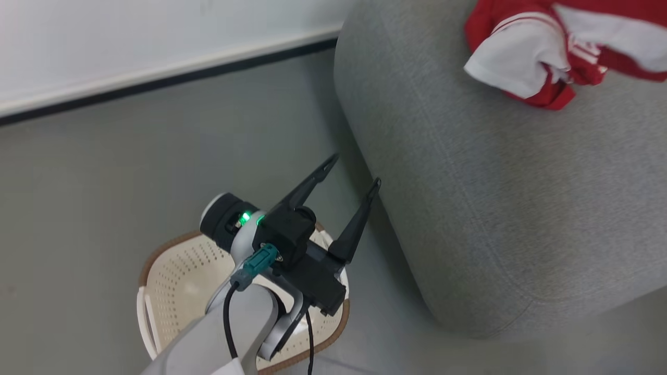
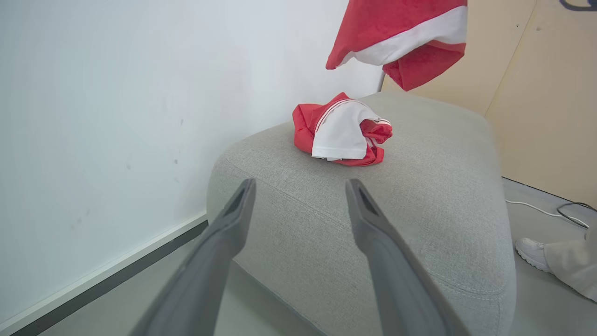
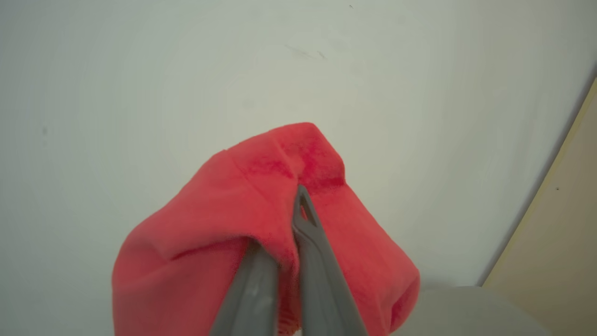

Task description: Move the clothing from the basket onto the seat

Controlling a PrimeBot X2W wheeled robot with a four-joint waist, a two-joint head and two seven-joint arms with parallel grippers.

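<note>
In the head view the left gripper [image 1: 355, 169] is hovering over the basket [image 1: 172, 281], its two dark fingers spread wide and gripping nothing, their tips pointing toward the near corner of the seat [image 1: 495, 208]. The basket is standing on the floor just beside that corner, and a crumpled jersey [image 1: 521, 57] is lying on the seat's far part, red with its white inner side turned out. In the left wrist view the left gripper [image 2: 302, 186] is showing the same released spread, aimed at the seat [image 2: 419, 196]; the jersey [image 2: 343, 133] is resting on top of it, and a red garment [image 2: 401, 37] with a white band is hanging in the air above the seat's far side, apart from the cushion. A person's shoe [image 2: 531, 252] is showing on the floor beyond the seat. In the right wrist view the right gripper [image 3: 284, 224] is clenching a fold of the red garment [image 3: 233, 200], the cloth draping over and around both fingers, with a corner of the seat [image 3: 466, 308] lying below. The step in hand appears to be carrying this garment over to the seat. The next move probably calls for lowering it onto bare cushion beside the jersey and then spreading the fingers fully, since the soft cloth is wrapping them and may cling.
</note>
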